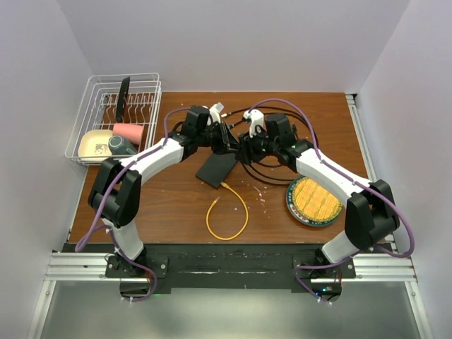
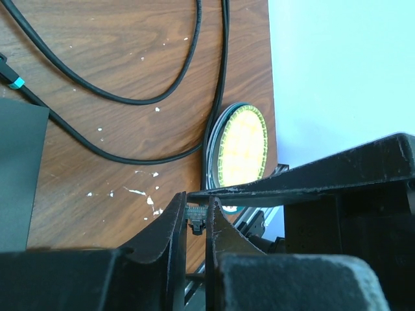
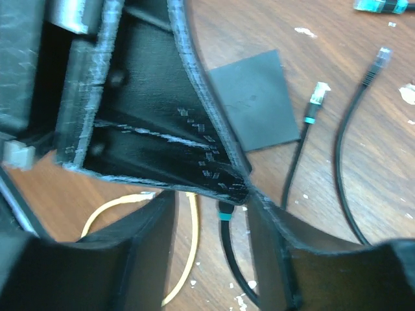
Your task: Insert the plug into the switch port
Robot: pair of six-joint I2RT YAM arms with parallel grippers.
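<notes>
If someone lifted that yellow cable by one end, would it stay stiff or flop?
Probably flop: the yellow cable lies in a loose loop, so it seems to bend easily. It looks thin, so it is likely light. Pushed, it would probably slide and deform, not roll.

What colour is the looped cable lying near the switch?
The cable is yellow, clearest in the top view.
</notes>
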